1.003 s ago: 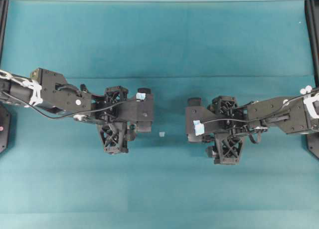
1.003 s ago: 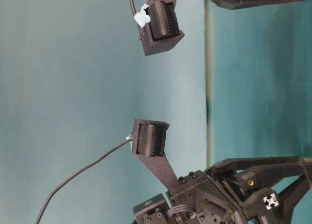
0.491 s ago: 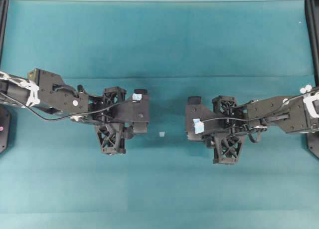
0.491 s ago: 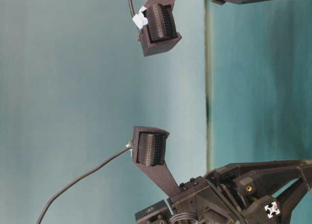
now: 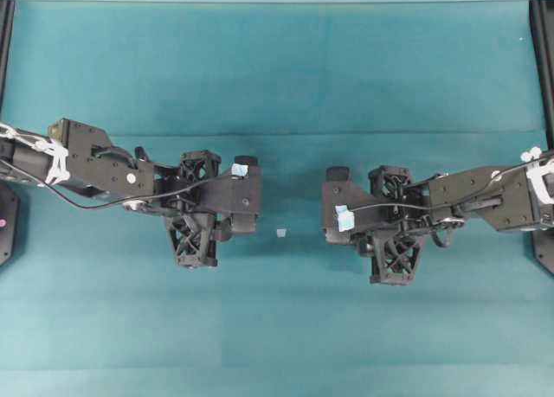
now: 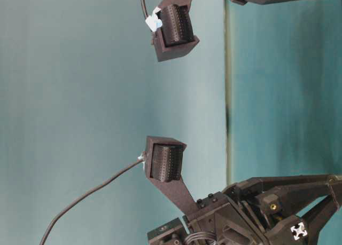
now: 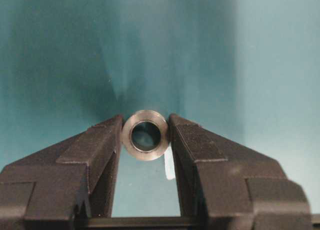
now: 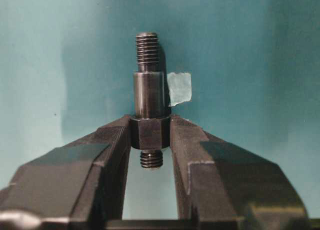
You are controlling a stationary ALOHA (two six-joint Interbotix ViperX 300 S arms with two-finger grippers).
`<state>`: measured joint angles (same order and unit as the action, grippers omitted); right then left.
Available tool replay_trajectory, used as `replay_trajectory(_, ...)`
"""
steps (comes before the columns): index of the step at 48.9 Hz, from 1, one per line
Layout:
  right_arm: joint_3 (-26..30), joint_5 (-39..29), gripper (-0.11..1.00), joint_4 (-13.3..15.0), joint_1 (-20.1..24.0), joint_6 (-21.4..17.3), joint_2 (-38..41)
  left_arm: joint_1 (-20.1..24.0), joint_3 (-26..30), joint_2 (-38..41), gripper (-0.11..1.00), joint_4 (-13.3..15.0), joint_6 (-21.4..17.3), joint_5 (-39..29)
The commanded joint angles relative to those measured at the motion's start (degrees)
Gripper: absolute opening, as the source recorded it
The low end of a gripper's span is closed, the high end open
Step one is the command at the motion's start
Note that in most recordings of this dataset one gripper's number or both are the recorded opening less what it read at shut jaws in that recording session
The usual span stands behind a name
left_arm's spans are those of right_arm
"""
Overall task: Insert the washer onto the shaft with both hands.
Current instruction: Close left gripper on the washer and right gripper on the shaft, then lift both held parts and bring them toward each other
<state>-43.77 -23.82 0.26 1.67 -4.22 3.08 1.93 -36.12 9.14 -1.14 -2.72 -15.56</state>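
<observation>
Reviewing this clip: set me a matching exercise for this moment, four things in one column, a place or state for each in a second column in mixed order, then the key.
Things:
1. washer
2. shaft
3. pale blue tape scrap
4. teal table cover

Places or states:
A. lies loose on the cover between the two arms
B. pinched by its hexagonal collar in the right tool, threaded end pointing away
C. spread under both arms
D. clamped on its rim in the left tool, hole facing the camera

Pairs: 1-D, 2-B, 3-A, 4-C
</observation>
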Motion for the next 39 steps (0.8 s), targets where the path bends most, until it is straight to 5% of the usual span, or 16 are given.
replay_trajectory(1,0.0,-0.18,0.01,0.26,-0.7,0.62,0.09,0.0,0.62,-0.7,0.37,-0.18,-0.09,0.18)
replay_trajectory(39,0.35,1.05,0.0,0.44,-0.62,0.44,-5.36,0.0,1.23,-6.15,0.37,-0.18,-0.18,1.23)
